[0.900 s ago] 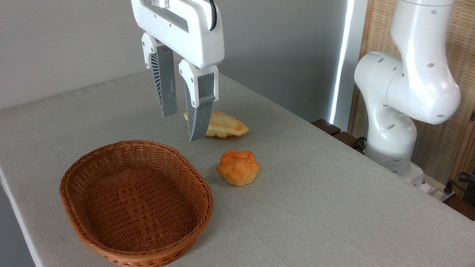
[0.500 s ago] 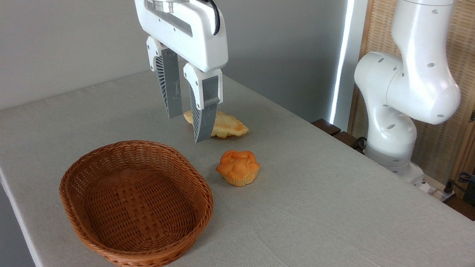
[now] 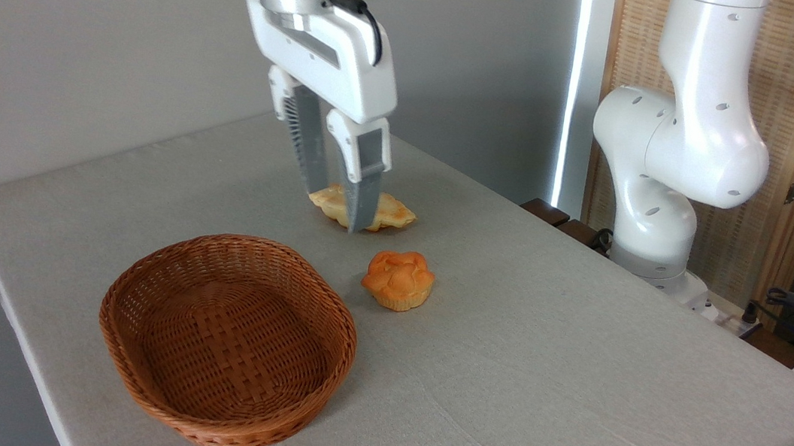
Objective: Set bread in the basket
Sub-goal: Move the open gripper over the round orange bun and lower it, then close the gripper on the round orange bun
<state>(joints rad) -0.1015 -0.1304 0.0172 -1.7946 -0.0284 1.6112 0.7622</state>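
Lower left of frame: brown wicker basket (image 3: 227, 338), nothing inside, on the grey tabletop (image 3: 576, 366). Upper centre: gripper (image 3: 338, 204), its fingers (image 3: 364, 192) fully open, high above the table, in front of the flat pale bread (image 3: 392, 212) at mid-frame, nothing gripped. Just right of the basket: orange muffin-shaped bread (image 3: 398, 278). Right: white arm base (image 3: 661, 202).

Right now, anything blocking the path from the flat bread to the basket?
Nothing visible. The flat bread lies on the table behind the basket, with bare cloth between them. The muffin sits to the right, off that line. The gripper is high above the table, jaws open.
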